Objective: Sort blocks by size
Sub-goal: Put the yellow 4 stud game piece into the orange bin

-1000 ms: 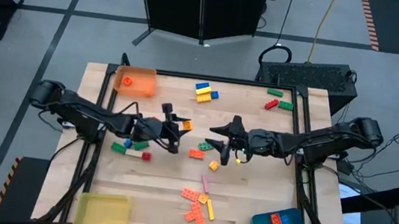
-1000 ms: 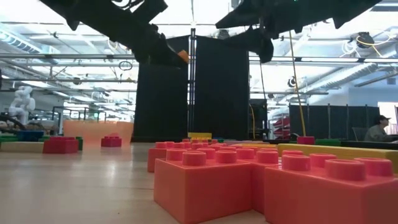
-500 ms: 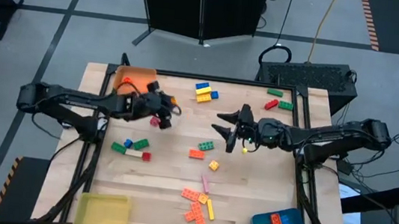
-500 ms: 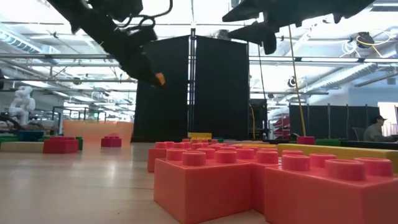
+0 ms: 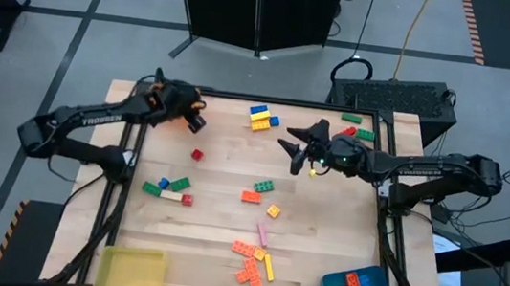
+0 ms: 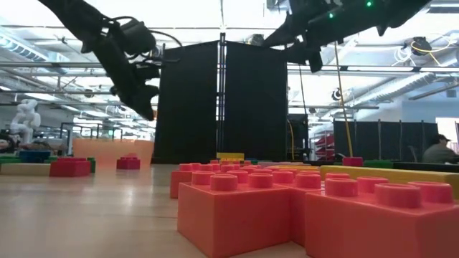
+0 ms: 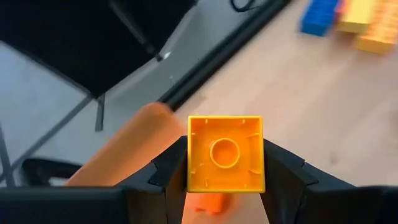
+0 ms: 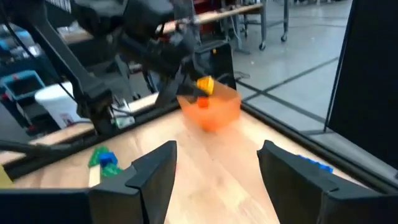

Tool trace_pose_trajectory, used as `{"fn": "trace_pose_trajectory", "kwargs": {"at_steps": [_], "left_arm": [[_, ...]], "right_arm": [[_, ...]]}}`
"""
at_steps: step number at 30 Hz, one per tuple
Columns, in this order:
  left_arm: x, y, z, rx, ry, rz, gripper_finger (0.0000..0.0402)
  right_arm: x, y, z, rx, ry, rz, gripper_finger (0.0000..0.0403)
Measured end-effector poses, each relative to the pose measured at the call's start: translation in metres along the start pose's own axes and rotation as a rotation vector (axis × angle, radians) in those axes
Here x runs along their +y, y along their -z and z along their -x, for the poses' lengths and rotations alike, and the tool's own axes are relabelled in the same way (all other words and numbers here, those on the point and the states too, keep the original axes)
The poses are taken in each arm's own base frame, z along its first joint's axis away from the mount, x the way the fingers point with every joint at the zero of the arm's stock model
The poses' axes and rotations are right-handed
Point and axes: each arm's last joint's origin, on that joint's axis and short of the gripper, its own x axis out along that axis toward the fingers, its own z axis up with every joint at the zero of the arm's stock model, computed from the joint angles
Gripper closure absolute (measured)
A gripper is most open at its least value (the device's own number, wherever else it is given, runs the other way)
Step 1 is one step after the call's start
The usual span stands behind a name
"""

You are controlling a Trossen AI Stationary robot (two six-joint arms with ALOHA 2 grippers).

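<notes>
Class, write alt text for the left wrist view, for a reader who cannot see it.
The left pincer grips a small orange block, its hollow underside facing the camera, above the orange tray at the wooden table's edge. Blue and yellow blocks lie farther off.

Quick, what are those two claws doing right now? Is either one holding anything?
Left gripper: closed on a small orange block, over the orange tray.
Right gripper: open, holding nothing, up above the table.
</notes>
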Motion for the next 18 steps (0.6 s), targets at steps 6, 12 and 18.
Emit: {"fn": "trace_pose_trajectory", "kwargs": {"at_steps": [6,12,18], "left_arm": [[0.028,0.006,-0.007,0.047,-0.026,0.092,0.0240],[0.043,0.017,-0.009,0.139,-0.044,0.154,0.0240],[0.046,0.020,-0.009,0.166,-0.039,0.157,0.0240]], "right_arm": [[0.000,0.001,0.000,0.007,0.002,0.004,0.0181],[0.000,0.001,0.000,0.005,0.002,-0.001,0.0181],[0.000,0.001,0.000,0.003,0.001,-0.006,0.0181]]}}
